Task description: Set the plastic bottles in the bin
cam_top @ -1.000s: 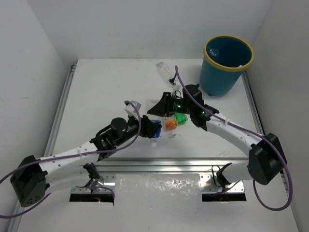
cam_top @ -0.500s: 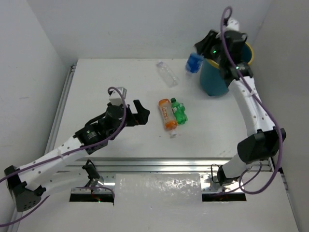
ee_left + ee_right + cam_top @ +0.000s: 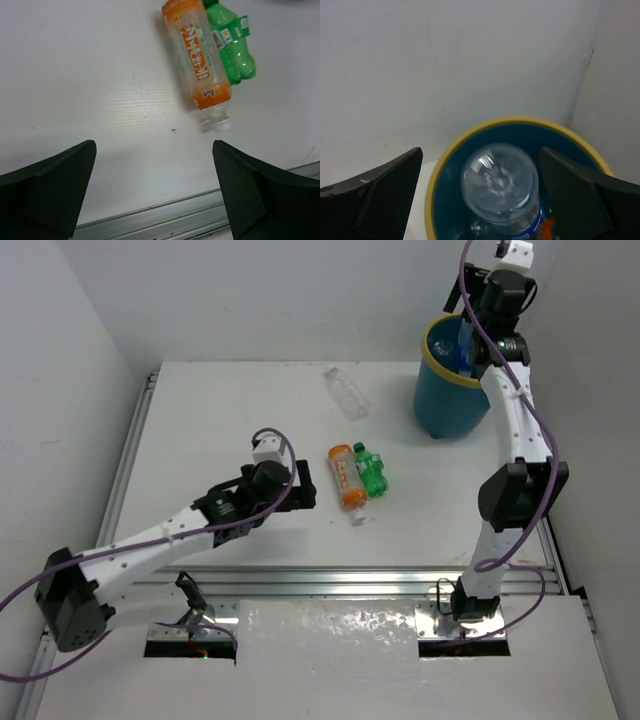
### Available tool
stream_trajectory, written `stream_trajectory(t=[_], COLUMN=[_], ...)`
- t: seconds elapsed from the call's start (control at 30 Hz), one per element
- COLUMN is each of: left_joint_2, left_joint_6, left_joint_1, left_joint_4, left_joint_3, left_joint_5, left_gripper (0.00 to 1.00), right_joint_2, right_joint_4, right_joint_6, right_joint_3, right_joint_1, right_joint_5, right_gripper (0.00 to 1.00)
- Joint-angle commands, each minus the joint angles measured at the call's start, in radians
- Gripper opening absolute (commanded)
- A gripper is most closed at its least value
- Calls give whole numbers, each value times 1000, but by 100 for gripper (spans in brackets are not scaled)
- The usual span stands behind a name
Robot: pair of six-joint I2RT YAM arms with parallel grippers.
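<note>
The teal bin (image 3: 452, 405) with a yellow rim (image 3: 465, 137) stands at the table's back right. My right gripper (image 3: 470, 332) (image 3: 481, 151) hangs open over its mouth. A clear bottle with a blue label (image 3: 501, 186) (image 3: 461, 355) sits bottom-up between the spread fingers, touching neither, inside the bin. An orange bottle (image 3: 346, 478) (image 3: 200, 60) and a green bottle (image 3: 373, 471) (image 3: 233, 47) lie side by side at mid table. A clear bottle (image 3: 347, 393) lies farther back. My left gripper (image 3: 303, 486) (image 3: 154, 146) is open and empty, just left of the orange bottle.
An orange patch (image 3: 548, 228) shows deep in the bin beside the blue-labelled bottle. A metal rail (image 3: 165, 215) runs along the table's near edge below the left gripper. White walls close in behind and to the right of the bin.
The right arm has swung from mid table up to the bin with the blue-labelled bottle and opened over it. The left gripper has opened fully and drawn back left of the orange bottle.
</note>
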State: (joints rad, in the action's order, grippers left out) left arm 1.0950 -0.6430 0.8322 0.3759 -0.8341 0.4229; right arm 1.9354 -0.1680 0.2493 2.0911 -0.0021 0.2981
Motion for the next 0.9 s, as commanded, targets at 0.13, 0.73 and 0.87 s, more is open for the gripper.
stream_trajectory(t=[0.13, 0.73, 0.87], left_joint_2=[291, 971, 965], left_joint_6=[-125, -316, -334], left_joint_1=[7, 38, 38], left_joint_4=[-35, 259, 270], left_joint_3=[-242, -781, -714], left_joint_5=[-10, 144, 171], left_gripper=[100, 90, 77], right_joint_2=[-82, -845, -881], right_joint_4=[-152, -209, -209], right_joint_6=[30, 272, 277], right_joint_3=[92, -924, -947], right_joint_1=[13, 62, 67], right_joint_5=[61, -325, -364], right_gripper=[99, 99, 99])
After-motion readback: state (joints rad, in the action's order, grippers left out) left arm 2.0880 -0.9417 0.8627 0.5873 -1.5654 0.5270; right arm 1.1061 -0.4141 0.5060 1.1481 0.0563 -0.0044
